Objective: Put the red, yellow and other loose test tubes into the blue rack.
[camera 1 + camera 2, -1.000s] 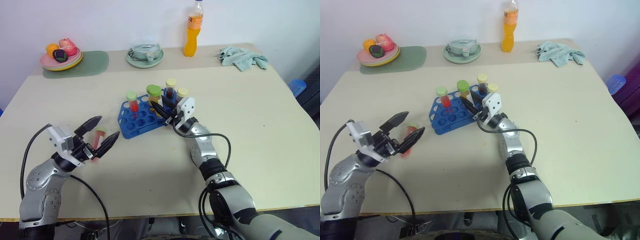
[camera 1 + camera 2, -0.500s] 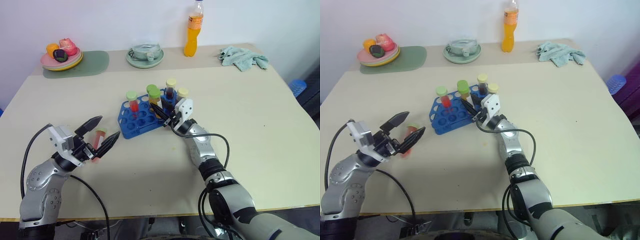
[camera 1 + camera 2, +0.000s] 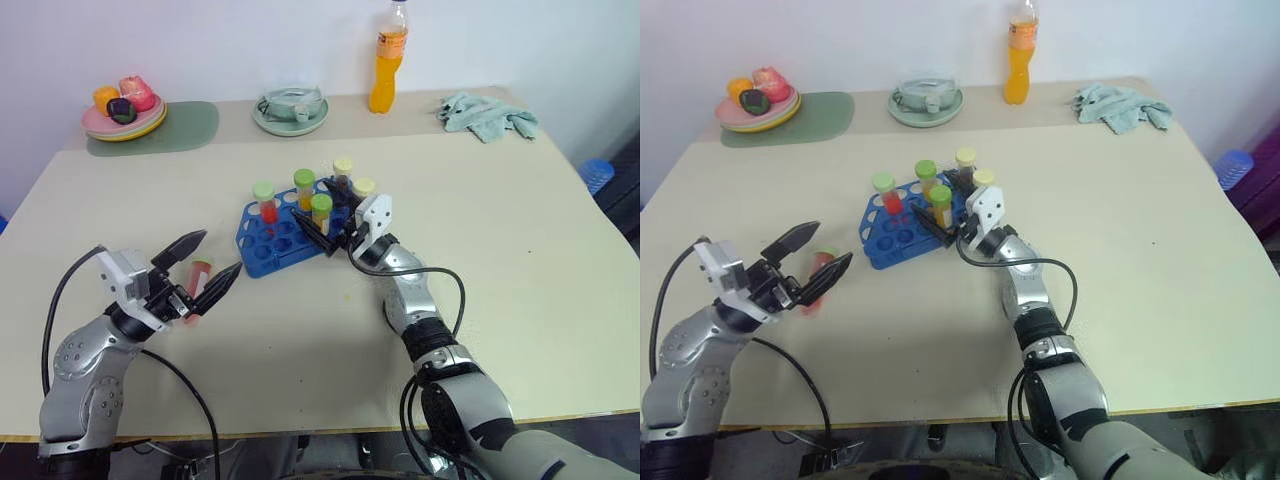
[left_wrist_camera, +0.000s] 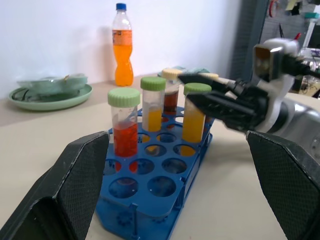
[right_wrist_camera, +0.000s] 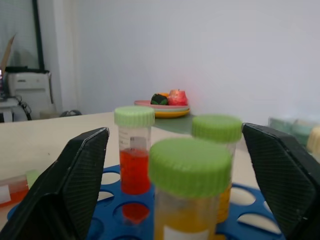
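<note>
The blue rack [image 3: 272,242] sits mid-table holding several capped tubes: a red one [image 3: 264,204], yellow ones with green caps [image 3: 304,188] and two behind with yellow caps [image 3: 344,170]. My right gripper [image 3: 314,206] is open, its fingers either side of a green-capped yellow tube [image 5: 189,185] that stands in the rack, not touching it. A loose red test tube [image 3: 198,274] lies on the table left of the rack. My left gripper [image 3: 218,254] hovers open just over it, fingers [image 4: 75,185] spread and holding nothing.
Along the far edge stand an orange drink bottle [image 3: 386,55], a green plate with a bowl [image 3: 290,110], a plate of fruit [image 3: 124,110] on a green mat, and a crumpled cloth [image 3: 488,114]. Bare table surrounds the rack.
My right gripper has opened, letting go of the green-capped yellow tube, which now stands upright in the rack. The left arm and loose red tube have not moved.
</note>
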Robot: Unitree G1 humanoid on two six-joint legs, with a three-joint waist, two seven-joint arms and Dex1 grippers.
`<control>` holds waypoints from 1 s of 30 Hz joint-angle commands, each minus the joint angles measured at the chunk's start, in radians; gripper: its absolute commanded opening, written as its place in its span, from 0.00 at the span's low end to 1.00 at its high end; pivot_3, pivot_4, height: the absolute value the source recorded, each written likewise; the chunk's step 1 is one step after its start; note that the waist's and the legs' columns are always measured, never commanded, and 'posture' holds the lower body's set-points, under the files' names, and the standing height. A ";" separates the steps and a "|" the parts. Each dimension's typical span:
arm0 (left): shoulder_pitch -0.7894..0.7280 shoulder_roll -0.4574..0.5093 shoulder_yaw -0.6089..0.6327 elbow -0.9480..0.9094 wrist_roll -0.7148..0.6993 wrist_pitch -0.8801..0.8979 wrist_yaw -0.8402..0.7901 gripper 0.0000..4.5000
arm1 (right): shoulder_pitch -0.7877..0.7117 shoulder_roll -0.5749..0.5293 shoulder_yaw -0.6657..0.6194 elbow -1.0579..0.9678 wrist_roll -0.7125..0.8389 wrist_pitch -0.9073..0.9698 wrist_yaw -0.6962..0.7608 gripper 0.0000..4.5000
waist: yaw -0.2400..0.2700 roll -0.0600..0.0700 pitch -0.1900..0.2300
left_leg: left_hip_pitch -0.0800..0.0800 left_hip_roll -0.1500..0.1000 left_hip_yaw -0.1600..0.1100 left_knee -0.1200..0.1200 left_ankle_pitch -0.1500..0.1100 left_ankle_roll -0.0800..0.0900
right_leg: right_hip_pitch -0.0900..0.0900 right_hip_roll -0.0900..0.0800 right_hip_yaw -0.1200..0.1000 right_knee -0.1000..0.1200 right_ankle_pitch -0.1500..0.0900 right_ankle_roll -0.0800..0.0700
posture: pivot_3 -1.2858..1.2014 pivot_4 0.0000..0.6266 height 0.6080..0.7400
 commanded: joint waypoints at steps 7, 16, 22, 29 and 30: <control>-0.067 -0.011 0.059 -0.137 -0.019 0.160 0.305 1.00 | 0.147 -0.224 0.062 -0.478 0.013 0.290 0.076 0.99 | 0.002 0.000 0.000 | 0.000 0.000 0.000 0.000 0.000 0.000 | 0.000 -0.001 0.000 0.000 0.000 0.000 | 0.52 0.24 1.00; -0.130 0.011 0.051 -0.245 0.083 0.461 0.681 1.00 | 0.267 -0.544 -0.018 -0.857 0.232 0.638 0.248 0.99 | 0.005 -0.001 0.001 | -0.002 0.001 0.001 0.001 0.000 0.001 | 0.004 -0.001 0.000 -0.001 -0.002 -0.001 | 0.52 0.24 1.00; -0.375 0.018 0.159 -0.304 -0.122 1.267 0.931 1.00 | 0.236 -0.630 -0.061 -0.911 0.292 0.723 0.275 0.99 | 0.022 -0.004 0.002 | -0.004 0.000 0.000 0.003 -0.001 0.001 | 0.003 -0.001 -0.001 -0.001 -0.002 0.003 | 0.52 0.24 1.00; -0.508 0.059 0.134 -0.224 -0.241 1.527 1.033 1.00 | 0.245 -0.642 -0.077 -0.915 0.286 0.711 0.278 0.99 | 0.023 -0.006 0.002 | -0.008 0.000 0.001 0.006 -0.001 0.001 | 0.001 -0.001 -0.002 0.000 -0.001 0.004 | 0.52 0.24 1.00; -0.520 0.068 0.132 -0.192 -0.289 1.527 1.063 1.00 | 0.250 -0.648 -0.083 -0.918 0.292 0.706 0.288 0.99 | 0.024 -0.006 0.002 | -0.008 0.000 0.001 0.006 -0.001 0.001 | 0.001 -0.001 -0.002 0.000 -0.001 0.004 | 0.52 0.24 1.00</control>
